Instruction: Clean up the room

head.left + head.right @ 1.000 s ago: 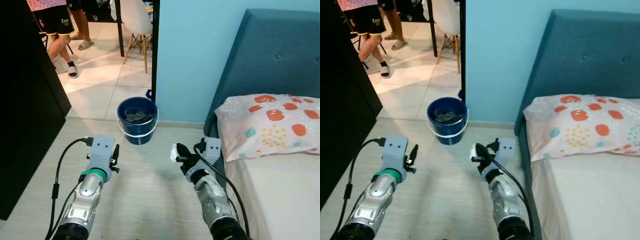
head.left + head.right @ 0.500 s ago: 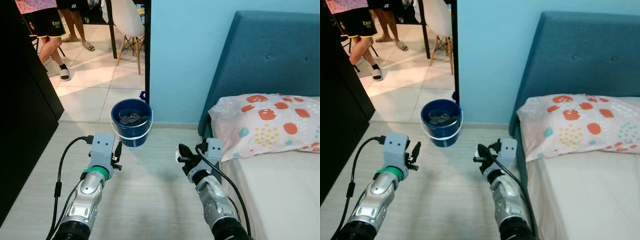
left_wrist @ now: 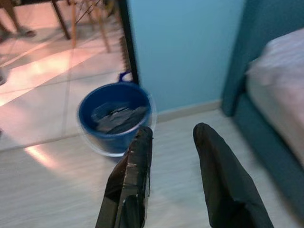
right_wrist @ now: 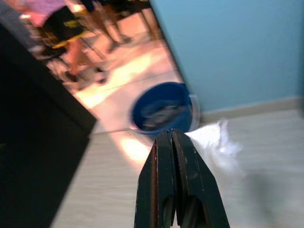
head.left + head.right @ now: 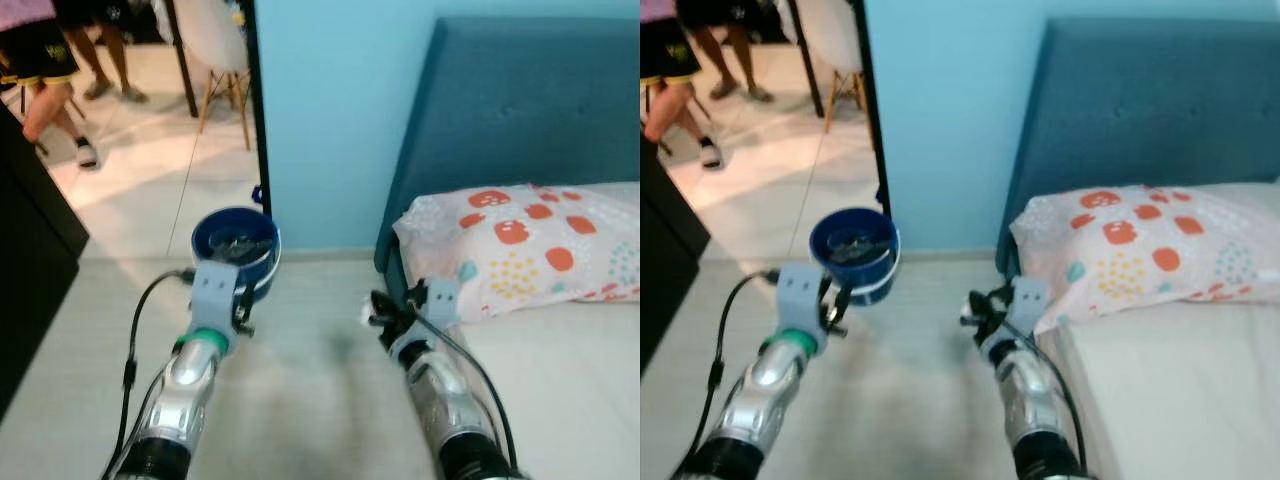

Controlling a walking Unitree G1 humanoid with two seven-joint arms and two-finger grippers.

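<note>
Near bucket [image 5: 236, 248], fingers [image 4: 178, 156] pinch tissue [image 4: 216, 142] (white)

Counts: one blue bucket [image 5: 236, 245] on the floor with dark stuff inside, count of items in it can't be told. One white crumpled wad [image 4: 216, 142]. One patterned pillow [image 5: 520, 240], one bed [image 5: 1180, 400], one teal headboard [image 5: 520, 110]. One white chair [image 5: 215, 30]. Two people by legs: person in black shorts [image 5: 35, 70] and a second pair of legs [image 5: 100, 50]. Two grippers: left gripper [image 3: 173, 142], right gripper [image 4: 171, 142].
</note>
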